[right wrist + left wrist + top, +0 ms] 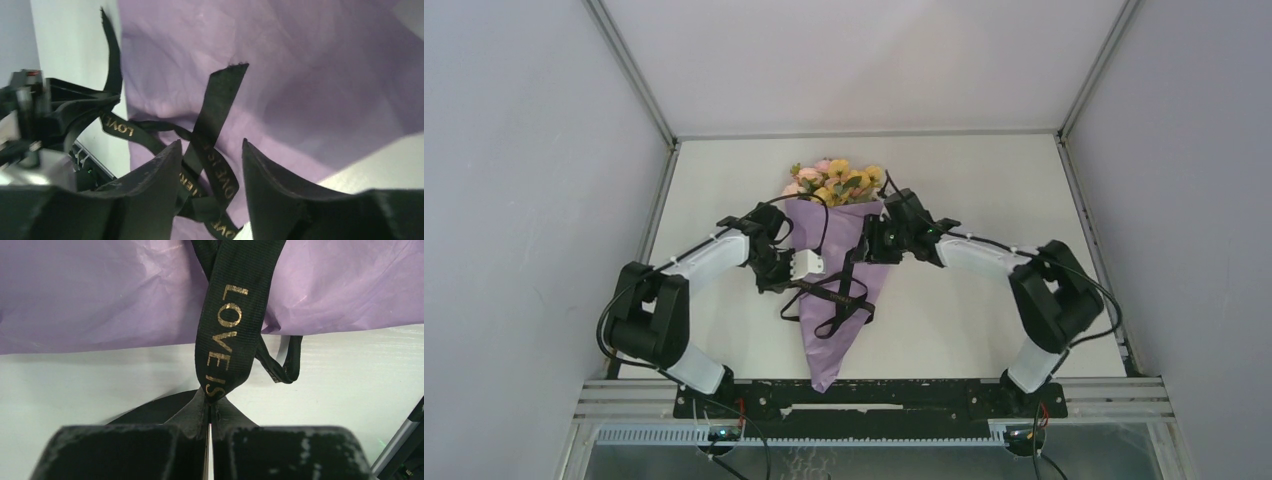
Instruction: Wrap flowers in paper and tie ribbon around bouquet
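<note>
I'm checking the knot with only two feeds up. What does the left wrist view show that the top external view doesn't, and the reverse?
Only the left wrist view: gold "LOVE IS" lettering on the ribbon, pinched between the shut left fingers. Only the top external view: the flowers topping the whole tapered cone of paper, with the left arm and right arm flanking it. Both: lilac paper, black ribbon, white table.
</note>
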Robot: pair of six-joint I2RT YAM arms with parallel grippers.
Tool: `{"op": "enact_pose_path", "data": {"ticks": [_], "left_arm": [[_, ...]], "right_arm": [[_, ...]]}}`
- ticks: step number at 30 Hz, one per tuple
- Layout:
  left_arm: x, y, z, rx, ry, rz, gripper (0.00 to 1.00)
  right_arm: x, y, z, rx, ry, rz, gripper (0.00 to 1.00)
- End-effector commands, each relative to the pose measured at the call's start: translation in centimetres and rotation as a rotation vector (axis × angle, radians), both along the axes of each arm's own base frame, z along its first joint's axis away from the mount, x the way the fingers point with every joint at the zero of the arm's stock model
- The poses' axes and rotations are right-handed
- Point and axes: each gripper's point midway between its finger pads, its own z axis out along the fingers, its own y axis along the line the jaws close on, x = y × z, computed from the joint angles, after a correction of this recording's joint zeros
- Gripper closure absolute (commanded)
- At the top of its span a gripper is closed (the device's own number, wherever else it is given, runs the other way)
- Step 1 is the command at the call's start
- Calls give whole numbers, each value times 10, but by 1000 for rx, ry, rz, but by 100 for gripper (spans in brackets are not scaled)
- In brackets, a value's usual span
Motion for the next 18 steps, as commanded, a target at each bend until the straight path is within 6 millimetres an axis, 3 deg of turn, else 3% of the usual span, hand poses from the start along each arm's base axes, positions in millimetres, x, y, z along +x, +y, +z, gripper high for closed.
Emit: {"op": "enact_pose_path", "data": {"ticks": [1,10,18], "left_arm": [[-3,-8,-1,-17,13,-2,99],[3,-16,-8,4,10,-11,99],[11,-28,-12,34,-24,-39,99]], "right_arm": [[1,29,-10,90,94,27,40],[-7,58,-38,146,188,75,37],[2,77,-33,270,207,82,40]]}}
